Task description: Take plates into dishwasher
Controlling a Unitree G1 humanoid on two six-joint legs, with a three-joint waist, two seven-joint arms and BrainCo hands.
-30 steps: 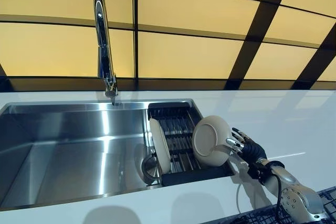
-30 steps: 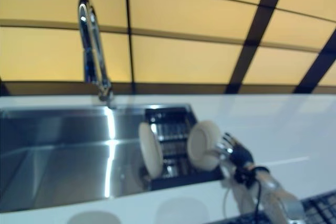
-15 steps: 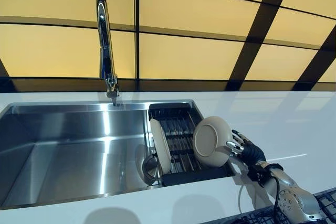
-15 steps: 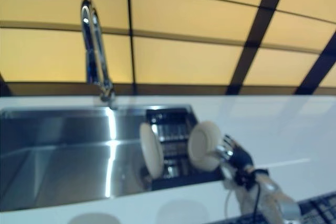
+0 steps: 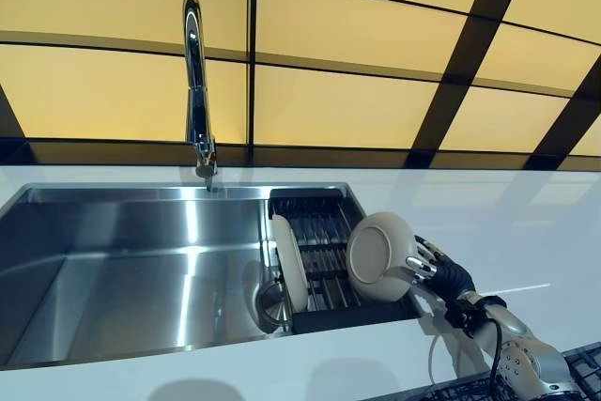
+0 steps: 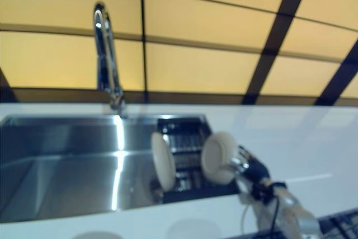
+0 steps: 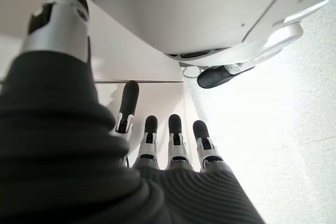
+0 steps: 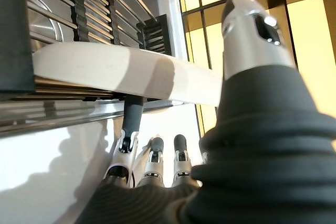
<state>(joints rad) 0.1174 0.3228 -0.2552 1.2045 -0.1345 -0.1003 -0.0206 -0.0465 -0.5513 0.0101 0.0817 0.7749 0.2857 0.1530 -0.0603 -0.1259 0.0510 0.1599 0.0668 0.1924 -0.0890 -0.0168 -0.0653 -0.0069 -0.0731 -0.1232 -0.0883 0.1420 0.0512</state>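
Note:
Two cream plates stand on edge in the dark drying rack [image 5: 319, 232] at the right end of the steel sink [image 5: 122, 260]. One plate [image 5: 287, 262] leans at the rack's left side. The other plate [image 5: 379, 243] tilts at the rack's right front corner. My right hand [image 5: 441, 271] is at this plate's right rim, thumb on the front and fingers behind, pinching it. In the right wrist view this plate [image 8: 121, 74] shows edge-on between the thumb [image 8: 252, 30] and one finger [image 8: 131, 116]. My left hand [image 7: 157, 145] hangs with straight fingers, holding nothing.
A tall chrome tap [image 5: 197, 91] rises behind the sink. White counter [image 5: 507, 223] stretches to the right. A dark wire basket [image 5: 584, 363] shows at the lower right corner. Yellow panels with dark frames form the back wall.
The whole picture has shifted a little to the right and down, so the camera moved. The right hand and the plate stay at the rack's right corner.

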